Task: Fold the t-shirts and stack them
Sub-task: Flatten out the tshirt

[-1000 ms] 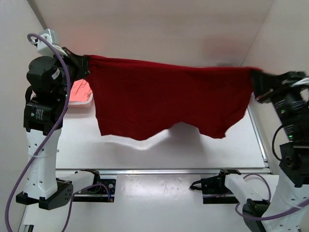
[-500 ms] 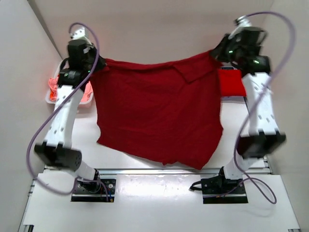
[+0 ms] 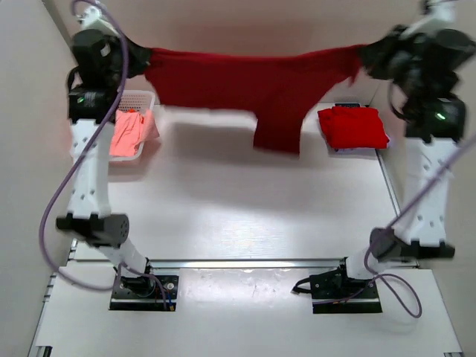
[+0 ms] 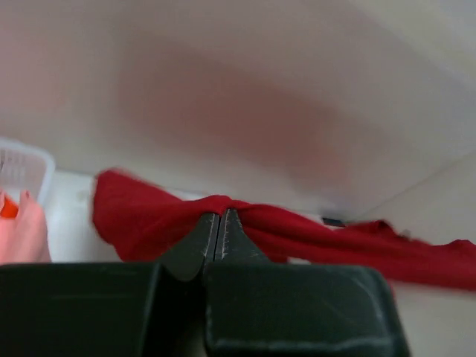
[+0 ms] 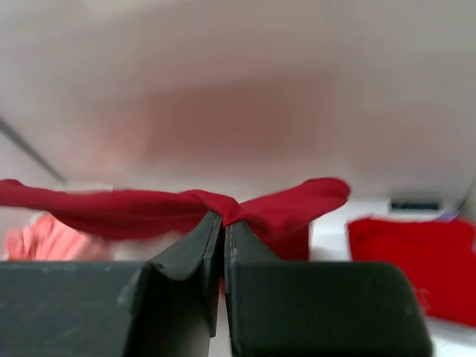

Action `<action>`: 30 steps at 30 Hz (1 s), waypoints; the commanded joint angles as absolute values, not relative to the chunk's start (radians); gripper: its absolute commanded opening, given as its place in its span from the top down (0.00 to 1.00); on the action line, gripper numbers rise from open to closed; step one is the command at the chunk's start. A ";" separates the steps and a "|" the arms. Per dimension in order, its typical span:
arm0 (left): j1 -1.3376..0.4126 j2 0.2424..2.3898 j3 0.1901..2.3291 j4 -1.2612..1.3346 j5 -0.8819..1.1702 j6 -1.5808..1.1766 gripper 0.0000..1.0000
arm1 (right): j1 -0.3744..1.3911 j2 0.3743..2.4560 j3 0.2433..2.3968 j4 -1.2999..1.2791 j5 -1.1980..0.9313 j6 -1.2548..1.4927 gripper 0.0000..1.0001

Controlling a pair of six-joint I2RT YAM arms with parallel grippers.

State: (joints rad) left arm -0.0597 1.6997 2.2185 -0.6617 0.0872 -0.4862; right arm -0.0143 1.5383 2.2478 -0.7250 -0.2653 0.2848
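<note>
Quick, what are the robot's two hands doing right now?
The left gripper is shut on the dark red t-shirt.
The right gripper is shut on its other end.

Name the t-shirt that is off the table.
The maroon shirt, held up by the left gripper and right gripper; the red shirt lies folded, the salmon shirt in the basket.

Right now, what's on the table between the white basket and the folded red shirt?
Just bare table, as the top view shows. The dark red shirt hangs in the air over that stretch.
</note>
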 commanded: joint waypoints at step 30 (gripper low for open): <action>-0.117 0.891 0.782 -0.652 0.100 -0.546 1.00 | 0.112 0.700 1.021 -0.792 -0.207 0.556 1.00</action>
